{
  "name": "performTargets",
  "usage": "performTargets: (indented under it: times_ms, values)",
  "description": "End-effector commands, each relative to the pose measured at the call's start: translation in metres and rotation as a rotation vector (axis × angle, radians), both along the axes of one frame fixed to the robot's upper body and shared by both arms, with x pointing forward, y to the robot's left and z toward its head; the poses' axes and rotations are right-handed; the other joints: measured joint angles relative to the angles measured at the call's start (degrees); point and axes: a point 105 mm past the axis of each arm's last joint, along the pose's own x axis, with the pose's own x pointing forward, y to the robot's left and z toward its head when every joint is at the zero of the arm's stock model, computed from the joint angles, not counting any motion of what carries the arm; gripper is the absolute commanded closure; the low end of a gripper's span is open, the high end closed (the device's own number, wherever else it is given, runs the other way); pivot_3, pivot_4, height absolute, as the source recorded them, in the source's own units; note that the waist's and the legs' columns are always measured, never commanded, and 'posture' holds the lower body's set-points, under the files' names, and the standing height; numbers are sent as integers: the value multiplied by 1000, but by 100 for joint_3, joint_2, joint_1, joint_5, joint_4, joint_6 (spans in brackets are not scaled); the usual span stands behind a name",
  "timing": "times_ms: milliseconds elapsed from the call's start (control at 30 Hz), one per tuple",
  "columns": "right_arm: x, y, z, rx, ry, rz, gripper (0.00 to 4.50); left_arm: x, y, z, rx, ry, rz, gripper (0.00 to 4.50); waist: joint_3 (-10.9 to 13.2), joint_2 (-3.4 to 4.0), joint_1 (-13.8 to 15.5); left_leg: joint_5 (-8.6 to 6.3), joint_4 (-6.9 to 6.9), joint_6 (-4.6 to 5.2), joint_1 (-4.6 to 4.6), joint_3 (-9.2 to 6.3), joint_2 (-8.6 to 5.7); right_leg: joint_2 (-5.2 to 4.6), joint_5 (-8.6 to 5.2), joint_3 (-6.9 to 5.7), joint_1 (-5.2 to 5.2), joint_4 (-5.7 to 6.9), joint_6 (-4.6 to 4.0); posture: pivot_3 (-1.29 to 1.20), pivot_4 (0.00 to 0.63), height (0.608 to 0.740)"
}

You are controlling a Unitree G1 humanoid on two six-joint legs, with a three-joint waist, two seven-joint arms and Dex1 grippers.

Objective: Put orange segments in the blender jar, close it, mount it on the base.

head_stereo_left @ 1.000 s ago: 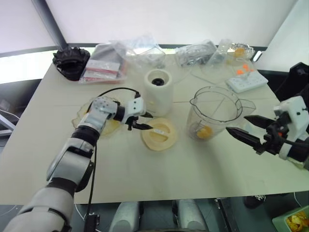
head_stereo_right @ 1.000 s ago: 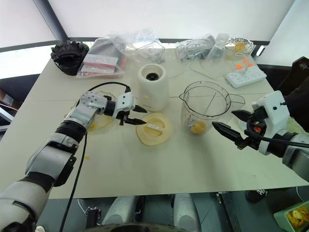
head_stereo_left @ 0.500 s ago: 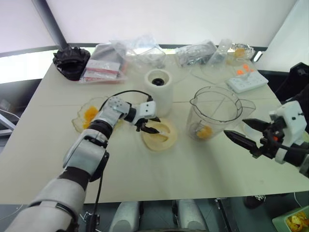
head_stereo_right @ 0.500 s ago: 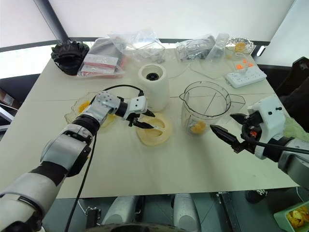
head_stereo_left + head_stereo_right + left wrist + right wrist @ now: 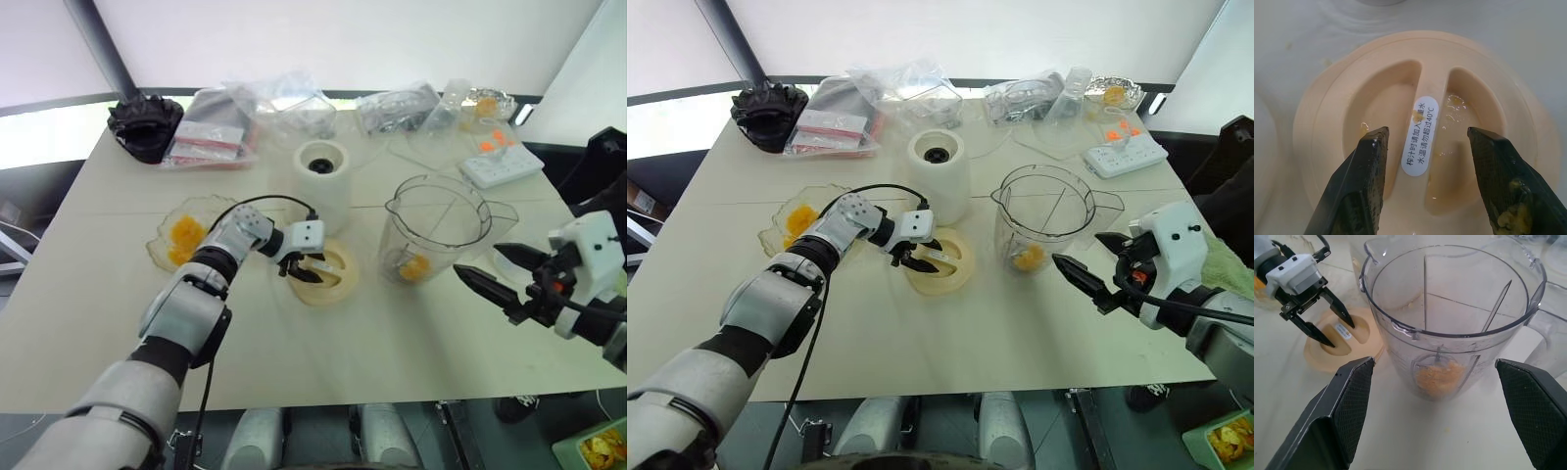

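The left fingers point(image 5: 303, 270) have moved onto the lid point(image 5: 322, 273) mid-desk, spread astride its ridge for gripping; right fingers point(image 5: 492, 272) spread, waiting by the jar point(image 5: 438, 225).

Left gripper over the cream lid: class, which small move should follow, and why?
Probably lower the left gripper slightly and close on the cream lid's central ridge. Its open jaws already straddle that ridge, and the blender jar holds orange segments but stands uncovered.
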Motion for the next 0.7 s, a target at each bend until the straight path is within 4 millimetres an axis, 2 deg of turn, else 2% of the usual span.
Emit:
performTargets:
  times_ms: [33, 67, 167, 267, 300, 533, 700]
  values:
    - [-2, 3, 7, -10, -46, 1, 376, 6, -4, 7, 17, -35, 10, 1850, 0, 0, 0, 0, 0, 0, 0, 0, 0, 0, 0, 0, 0, 0, 0, 0, 150, 740]
    - [-2, 3, 7, -12, -46, -5, 376, 6, -4, 5, 23, -34, 18, 1850, -1, -1, 0, 0, 1, 0, 0, 0, 0, 0, 0, 0, 0, 1, 0, 0, 150, 740]
    - [-2, 1, 7, -15, -46, -16, 376, 6, -4, 2, 27, -28, 29, 2619, -2, -2, 0, 0, 1, 0, 0, 0, 0, 0, 0, 0, 0, 1, 0, 0, 150, 740]
    - [-2, 0, 7, -17, -44, -28, 376, 6, -5, 2, 21, -21, 40, 3993, -5, -4, 0, 0, 1, 0, 2, 0, 0, 0, 0, 0, 1, 3, 0, 0, 150, 740]
    - [-2, -1, 6, -15, -44, -31, 376, 7, -6, 2, 15, -20, 44, 4244, -5, -4, 0, 0, 2, 0, 2, 0, 0, 0, 0, 0, 2, 3, 0, 0, 150, 740]
    - [-1, -6, -4, -13, -16, -70, 376, 11, -9, 13, -56, -15, 81, 4218, -5, -4, 0, 0, 6, 0, 2, 0, 1, 0, 1, 0, 3, 5, 1, 0, 150, 740]
    - [8, -18, -16, -40, -20, -154, 376, 22, -1, 44, -217, -39, 133, 4218, -2, -9, -9, 0, 6, 0, 2, 1, 0, 2, 1, 0, 3, 4, 1, 0, 150, 740]
